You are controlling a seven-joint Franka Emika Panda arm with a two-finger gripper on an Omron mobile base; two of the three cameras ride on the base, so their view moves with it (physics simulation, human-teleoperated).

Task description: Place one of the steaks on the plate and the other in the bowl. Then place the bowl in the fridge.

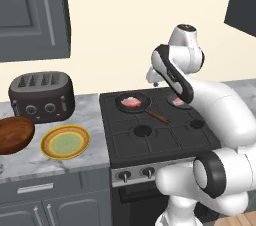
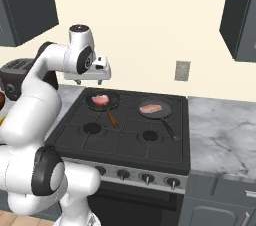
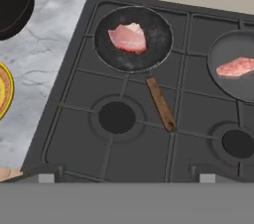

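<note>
The end effector (image 2: 102,65) hangs high over the back left of the stove (image 1: 150,135), jaws spread wide and nothing in them. Below it sit two black pans on the rear burners. The left pan (image 3: 133,38) holds one steak (image 3: 128,37), and its brown handle (image 3: 160,104) runs toward the front of the hob. The right pan (image 2: 155,108) holds the other steak (image 2: 150,108). Neither slab has been lifted yet.

Over on the marble surface (image 1: 95,115) left of the stove lies the plate (image 1: 65,142), and the bowl (image 1: 15,135) sits just beside it, further left, in front of a toaster (image 1: 42,95). The fridge isn't in frame, so I can't say where it stands.

The risks from here, as I judge it. The steaks are thin and flat against the pan floor, so the fingertips could skate over the meat or hit the pan and shove it. The pan's raised rim leaves little room for a wide-open approach; a slightly off-centre descent could clip it. A pinch on a floppy slab may slip on the carry to the plate. And plate and bowl sit so close that a sloppy drop could land on the wrong one.
</note>
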